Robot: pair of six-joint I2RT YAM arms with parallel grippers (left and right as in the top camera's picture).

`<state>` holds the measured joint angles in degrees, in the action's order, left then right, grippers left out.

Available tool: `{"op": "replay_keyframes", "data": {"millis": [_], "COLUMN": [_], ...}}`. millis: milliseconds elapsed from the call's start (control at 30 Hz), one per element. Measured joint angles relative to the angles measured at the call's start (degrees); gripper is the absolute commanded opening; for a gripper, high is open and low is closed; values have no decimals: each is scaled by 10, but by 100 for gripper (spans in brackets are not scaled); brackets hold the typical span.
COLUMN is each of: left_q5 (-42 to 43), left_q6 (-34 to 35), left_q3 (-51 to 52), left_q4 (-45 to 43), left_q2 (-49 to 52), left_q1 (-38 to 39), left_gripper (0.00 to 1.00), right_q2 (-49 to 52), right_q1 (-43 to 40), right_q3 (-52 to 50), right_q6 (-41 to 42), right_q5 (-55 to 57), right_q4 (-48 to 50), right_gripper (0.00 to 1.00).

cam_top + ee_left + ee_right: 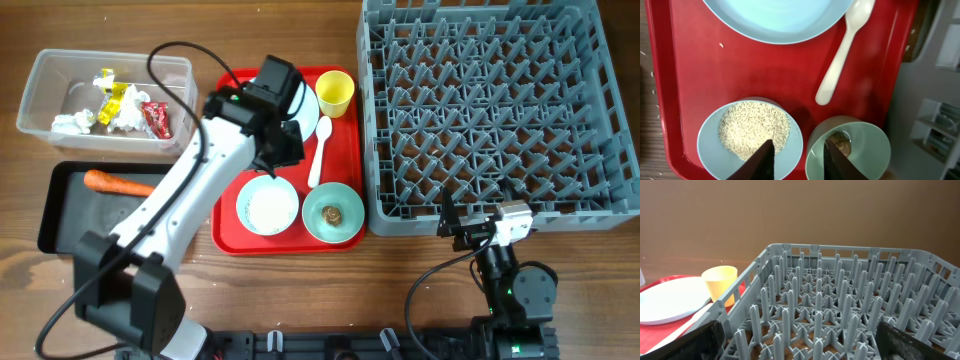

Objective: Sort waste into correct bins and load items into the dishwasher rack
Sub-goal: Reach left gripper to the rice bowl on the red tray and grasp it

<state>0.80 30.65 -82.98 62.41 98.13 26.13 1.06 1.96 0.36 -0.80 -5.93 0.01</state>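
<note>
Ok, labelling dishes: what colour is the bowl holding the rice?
The bowl is pale blue, clearest in the left wrist view.

— Can you make out the whole plate (306, 105) from above?
— No, the left arm (190, 180) covers most of it; just a sliver shows. On the left wrist view the top edge cuts it, and the bottom edge cuts the rice bowl (750, 142) and the green bowl (865, 145).
— That lump (842, 140) in the green one?
— Half behind one of the left jaws; too small to name.
— The rack (490, 100)?
— Runs off the top overhead.
</note>
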Motion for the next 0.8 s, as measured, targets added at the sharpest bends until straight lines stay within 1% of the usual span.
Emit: {"op": "replay_keyframes", "data": {"millis": [100,167,333,500,800], "left_q5": [-15,-21,-27,-40,-34], "left_q6": [13,18,42,57,78], "left_q3": [0,6,47,99,181], "left_q4": [-1,-7,-46,-89,-162], "left_q2": [20,23,24,24,25], "left_q1": [16,30,54,54,54], "left_gripper": [33,36,37,37,37], "right_q2": [0,0,0,0,0], "right_q1": [0,0,0,0,0], "right_q3": [0,0,0,0,0], "right_q6": [0,0,0,0,0], "right_q5": [0,0,0,0,0], "right_q4": [0,0,0,0,0], "right_gripper": [100,100,100,100,100]}}
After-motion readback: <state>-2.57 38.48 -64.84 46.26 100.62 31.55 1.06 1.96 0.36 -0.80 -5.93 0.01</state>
